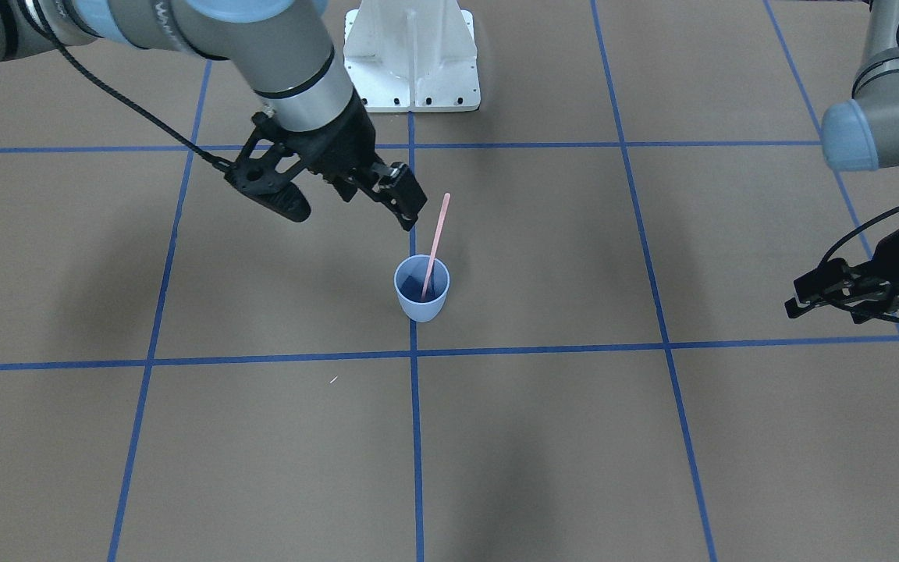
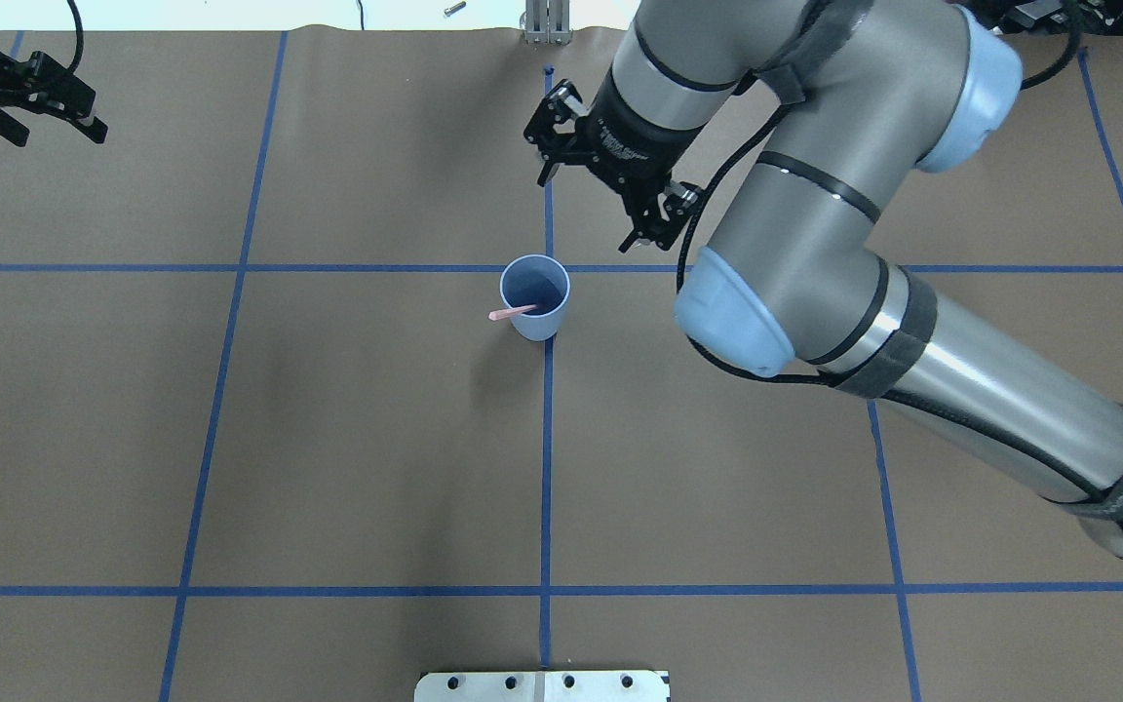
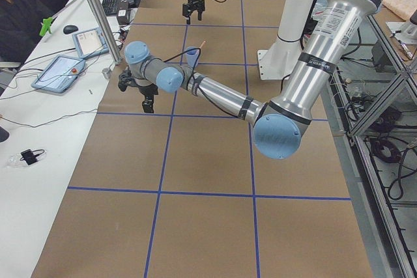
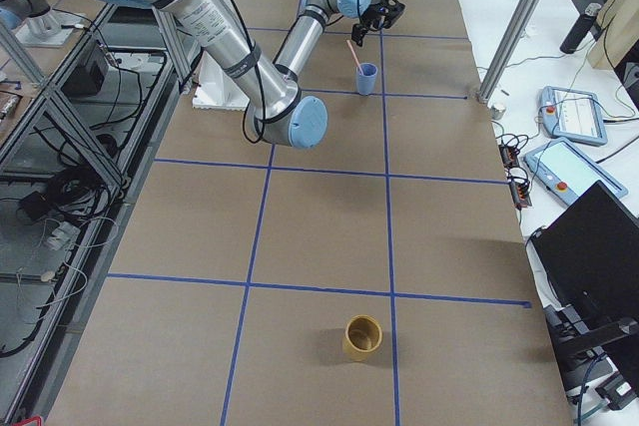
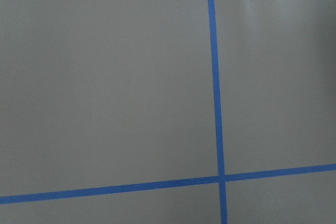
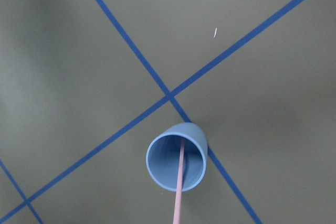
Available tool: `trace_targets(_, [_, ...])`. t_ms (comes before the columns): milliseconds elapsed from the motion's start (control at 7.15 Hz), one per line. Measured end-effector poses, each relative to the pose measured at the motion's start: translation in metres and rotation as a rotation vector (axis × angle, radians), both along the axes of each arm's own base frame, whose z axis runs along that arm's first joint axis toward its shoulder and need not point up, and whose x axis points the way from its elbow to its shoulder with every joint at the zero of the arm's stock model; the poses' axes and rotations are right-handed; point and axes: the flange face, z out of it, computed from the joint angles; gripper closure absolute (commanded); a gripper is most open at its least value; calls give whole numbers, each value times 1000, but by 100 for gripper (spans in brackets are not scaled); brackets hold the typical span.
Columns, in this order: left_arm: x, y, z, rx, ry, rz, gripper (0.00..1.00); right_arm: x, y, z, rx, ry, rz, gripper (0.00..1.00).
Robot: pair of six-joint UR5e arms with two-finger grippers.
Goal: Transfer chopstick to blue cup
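Centre frame: chopstick [image 1: 438,234] standing in cup [image 1: 422,308], leaning on rim. Behind, upper left: right hand [image 1: 352,209] released, fingers wide, clear of stick. Right edge: left hand [image 1: 859,308] spread, empty, idle. Transfer judged done. Next: lift away without clipping stick.

Cup [image 1: 421,306]: pale blue, upright, mouth up, on a blue tape line [image 1: 416,437] just short of a crossing. Chopstick [image 1: 437,238]: thin, pink, standing inside cup, lower end at bottom, leaning against rim, upper half sticking out.
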Motion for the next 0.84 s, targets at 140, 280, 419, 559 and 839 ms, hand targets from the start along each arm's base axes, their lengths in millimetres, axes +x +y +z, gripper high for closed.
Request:
trace_targets(140, [-9,0,1,20,-1,0,2,39,-11,34,44,28,12,0])
trace_targets(280, [-30,1,13,56,-11,10,2,88,-22,77,116,72,6,0])
trace_targets(419, [-64,0,34,86,-30,11,2,138,-31,128,190,128,-25,0])
trace_targets(559, [-99,-3,56,101,-49,1,2,183,-33,181,261,181,-85,0])
trace_targets(839, [-166,-8,94,140,-83,-7,2,282,-26,294,396,268,-245,0])
